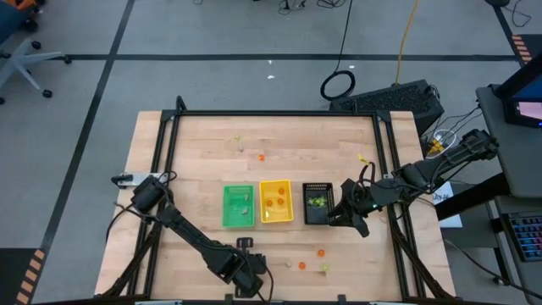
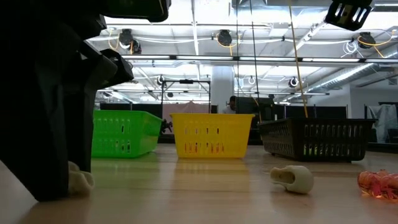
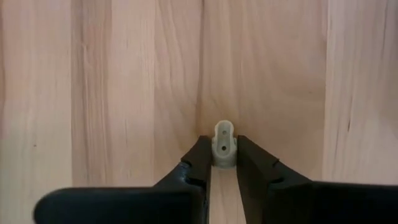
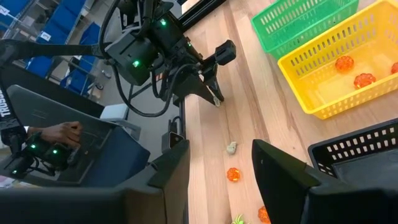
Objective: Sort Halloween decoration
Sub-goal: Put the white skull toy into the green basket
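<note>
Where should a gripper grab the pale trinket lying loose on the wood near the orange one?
Probably across the middle of the pale trinket, coming straight down from above. It lies on its side, longer than tall, with bare table around it, so the fingers can straddle it.

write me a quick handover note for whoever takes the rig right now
Left gripper: down at the table's front edge, shut on a pale whitish trinket.
Right gripper: open, hovering beside the black tray, holding nothing.
Done: orange pieces lie in the yellow tray, yellow-green ones in the black tray, and pale pieces in the green tray.
Left: loose orange trinkets and another pale one near the front edge, plus a few strays at the far side of the table. The held trinket is not yet in a tray.
</note>
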Tool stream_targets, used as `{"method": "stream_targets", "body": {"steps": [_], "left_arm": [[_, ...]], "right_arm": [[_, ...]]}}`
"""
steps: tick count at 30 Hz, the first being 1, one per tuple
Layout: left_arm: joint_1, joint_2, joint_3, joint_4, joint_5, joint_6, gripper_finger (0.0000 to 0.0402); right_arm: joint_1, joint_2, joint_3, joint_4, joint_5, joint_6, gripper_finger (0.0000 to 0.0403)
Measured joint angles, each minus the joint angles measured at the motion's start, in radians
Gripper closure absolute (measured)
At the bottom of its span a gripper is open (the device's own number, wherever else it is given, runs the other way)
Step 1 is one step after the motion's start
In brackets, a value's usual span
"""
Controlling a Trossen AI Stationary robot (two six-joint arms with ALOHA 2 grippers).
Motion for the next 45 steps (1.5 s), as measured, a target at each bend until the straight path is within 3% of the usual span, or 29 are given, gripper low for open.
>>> {"method": "stream_targets", "body": {"steps": [10,24,36,45], "left_arm": [[0.047,-0.035,0.000,-0.005,-0.005,0.000,0.0355],[0.073,-0.276,0.002,0.001,-0.104,-0.008,0.0356],[0.077,-0.506,0.003,0.060,-0.306,0.006,0.0356],[0.057,-0.609,0.004,0.167,-0.491,0.156,0.0356]], "right_arm": [[0.000,0.000,0.000,0.000,-0.002,0.003,0.0241],[0.001,0.000,0.000,0.000,-0.004,-0.008,0.0241],[0.001,0.000,0.000,0.005,-0.003,-0.024,0.0241],[0.001,0.000,0.000,0.017,-0.001,-0.025,0.0241]]}}
